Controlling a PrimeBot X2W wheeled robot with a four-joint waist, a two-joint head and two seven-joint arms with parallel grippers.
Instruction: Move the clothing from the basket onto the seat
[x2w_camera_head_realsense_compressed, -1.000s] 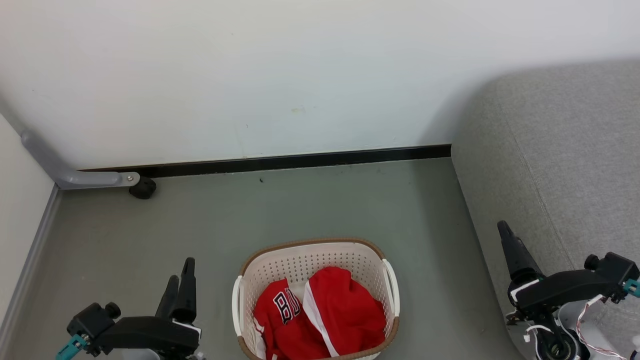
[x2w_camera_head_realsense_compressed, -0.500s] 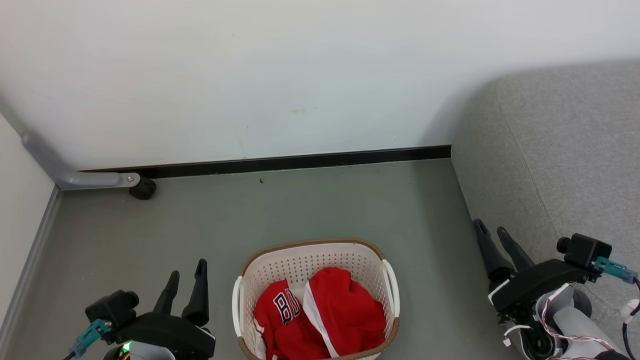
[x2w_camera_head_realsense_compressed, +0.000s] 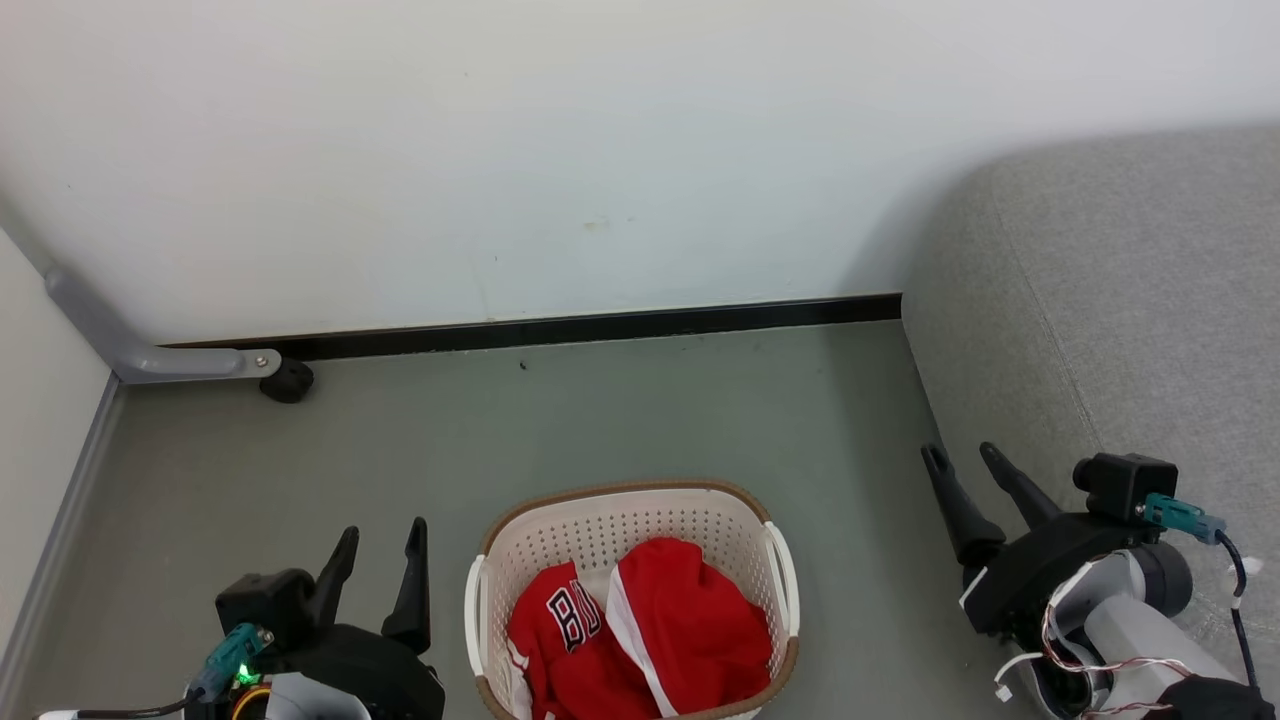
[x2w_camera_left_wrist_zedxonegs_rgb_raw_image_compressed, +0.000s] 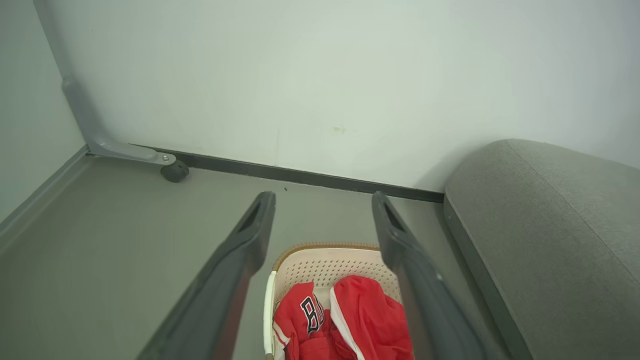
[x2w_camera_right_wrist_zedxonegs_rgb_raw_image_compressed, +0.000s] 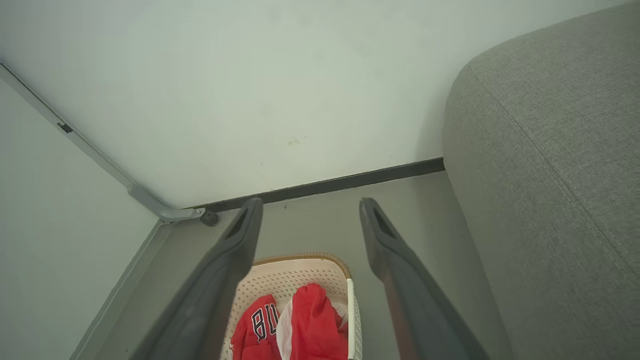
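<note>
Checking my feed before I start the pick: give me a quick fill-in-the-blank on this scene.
1. The clothing lies ____ the basket.
2. The left gripper and the right gripper each have jaws ____ and hold nothing.
3. In the head view, the seat stands on the basket's ____ side.
Missing words: inside; open; right.

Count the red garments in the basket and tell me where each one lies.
2. The lettered jersey lies in the left half of the basket. The white-striped garment fills the right half, against the jersey. Others may be hidden beneath.
</note>
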